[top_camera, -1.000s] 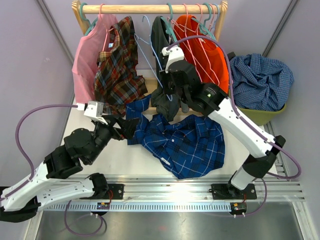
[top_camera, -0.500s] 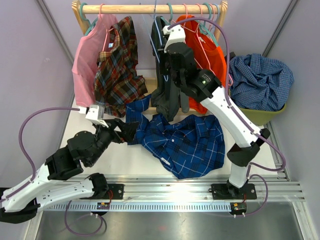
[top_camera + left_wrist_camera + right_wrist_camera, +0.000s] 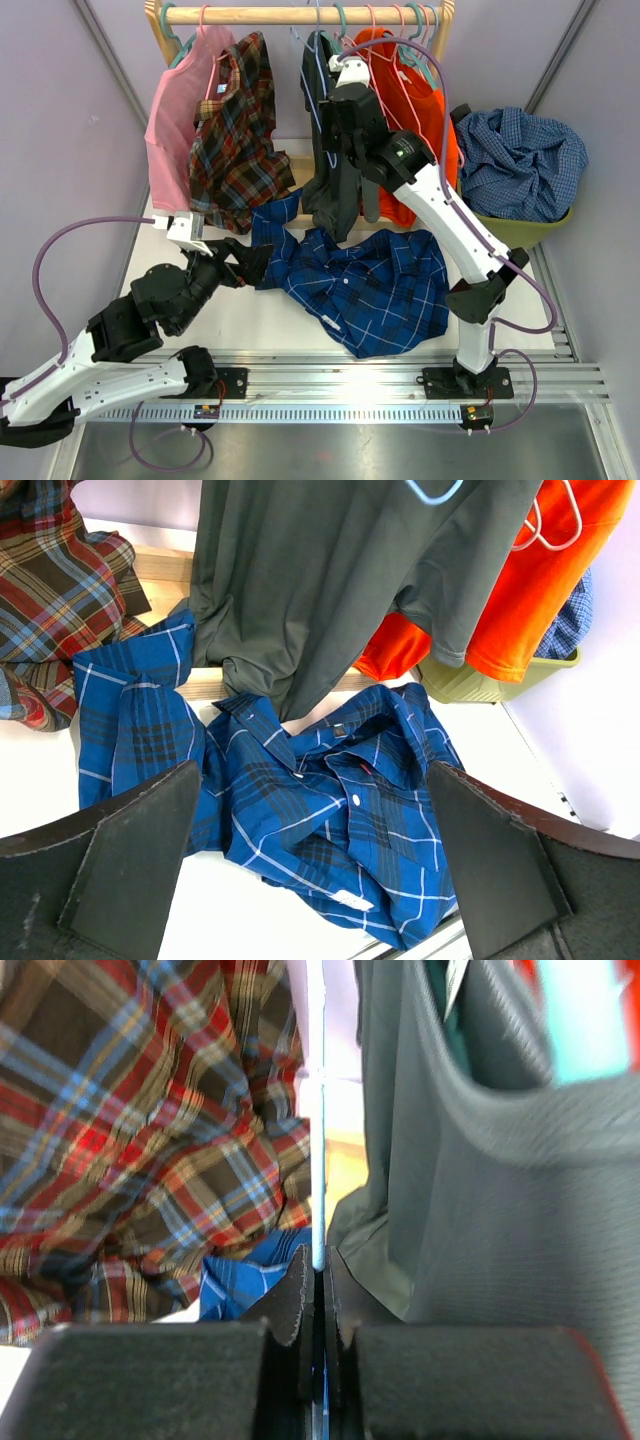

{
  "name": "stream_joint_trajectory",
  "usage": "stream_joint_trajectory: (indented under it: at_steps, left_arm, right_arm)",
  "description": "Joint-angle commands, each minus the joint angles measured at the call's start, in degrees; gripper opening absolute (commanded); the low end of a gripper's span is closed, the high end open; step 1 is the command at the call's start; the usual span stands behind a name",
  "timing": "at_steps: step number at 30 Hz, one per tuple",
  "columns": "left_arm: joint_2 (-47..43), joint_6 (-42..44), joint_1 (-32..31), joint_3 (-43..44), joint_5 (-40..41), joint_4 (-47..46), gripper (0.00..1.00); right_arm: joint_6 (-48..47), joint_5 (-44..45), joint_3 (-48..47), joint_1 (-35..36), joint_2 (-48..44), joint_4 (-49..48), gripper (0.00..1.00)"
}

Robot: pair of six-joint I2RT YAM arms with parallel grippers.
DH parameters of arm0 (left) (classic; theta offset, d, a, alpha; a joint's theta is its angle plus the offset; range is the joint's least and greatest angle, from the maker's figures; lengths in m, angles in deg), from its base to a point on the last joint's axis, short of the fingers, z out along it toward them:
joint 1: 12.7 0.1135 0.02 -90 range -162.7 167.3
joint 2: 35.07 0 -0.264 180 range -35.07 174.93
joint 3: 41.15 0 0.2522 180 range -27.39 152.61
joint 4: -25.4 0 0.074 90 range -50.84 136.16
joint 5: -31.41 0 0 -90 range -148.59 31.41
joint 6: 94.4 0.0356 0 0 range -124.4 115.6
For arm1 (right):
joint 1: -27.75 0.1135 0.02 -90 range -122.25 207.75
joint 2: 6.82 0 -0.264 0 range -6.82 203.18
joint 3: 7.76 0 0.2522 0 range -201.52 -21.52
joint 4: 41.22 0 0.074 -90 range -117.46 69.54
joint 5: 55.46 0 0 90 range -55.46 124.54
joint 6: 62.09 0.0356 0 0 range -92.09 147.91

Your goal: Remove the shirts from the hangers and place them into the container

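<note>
R tool (image 3: 318, 1272): clamped on pale-blue hanger (image 3: 317, 1140) wire, beside grey shirt (image 3: 480, 1210).
L tool (image 3: 312, 780): jaws wide, empty, facing dk-blue plaid shirt (image 3: 330, 810) on surface (image 3: 40, 780).
Bin (image 3: 520, 232): olive, far right, blue check shirt (image 3: 520, 160) inside.

The left arm (image 3: 100, 372) and right arm (image 3: 452, 228) match: glossy white shells between chunky black joints, a looping lilac cable (image 3: 40, 275) along each, black base plates (image 3: 440, 381) at the near edge. The left gripper (image 3: 312, 772) has matt black wedge-shaped fingers (image 3: 130, 870).
</note>
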Motion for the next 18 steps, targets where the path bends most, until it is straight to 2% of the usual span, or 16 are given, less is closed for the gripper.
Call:
stream_joint_trajectory:
  at_steps: [1,6,7,8,12,13,15,17,18]
  left_arm:
    - [0.01,-0.72,-0.19,0.32,1.56,-2.13,0.99]
    - [0.44,-0.54,-0.19,0.32,1.48,-2.4,0.99]
    - [0.53,-0.63,-0.28,0.32,1.39,-2.4,0.99]
    - [0.71,-0.54,-0.19,0.41,1.3,-2.57,0.99]
    - [1.41,-0.54,-0.28,0.59,1.21,-2.66,0.99]
    - [1.41,-0.54,-0.28,0.67,1.04,-2.66,0.99]
    - [1.41,-0.54,-0.19,0.76,1.12,-2.58,0.99]
    - [1.5,-0.54,-0.28,0.94,1.65,-2.14,0.99]
    - [1.67,-0.54,-0.28,1.11,2.17,-1.79,0.99]
  right_arm:
    - [2.52,-2.7,2.87,-0.74,-4.21,-0.96,0.0]
    - [1.82,-3.06,6.92,0.05,-8.78,-1.32,0.0]
    - [1.65,-2.54,7.18,0.05,-9.14,-1.4,0.27]
    - [1.38,-2.27,7.71,0.05,-9.4,-1.41,0.41]
    - [-0.02,-0.87,7.98,0.05,-10.72,-0.62,0.77]
    - [-0.29,-0.95,8.24,0.05,-11.07,-0.53,0.98]
    - [-0.38,-1.13,9.12,0.39,-13.43,-0.18,0.99]
    - [-1.51,-0.26,13.84,1.8,-16.94,-1.57,1.0]
    - [-2.83,1.05,16.48,3.54,-21.75,-3.76,0.99]
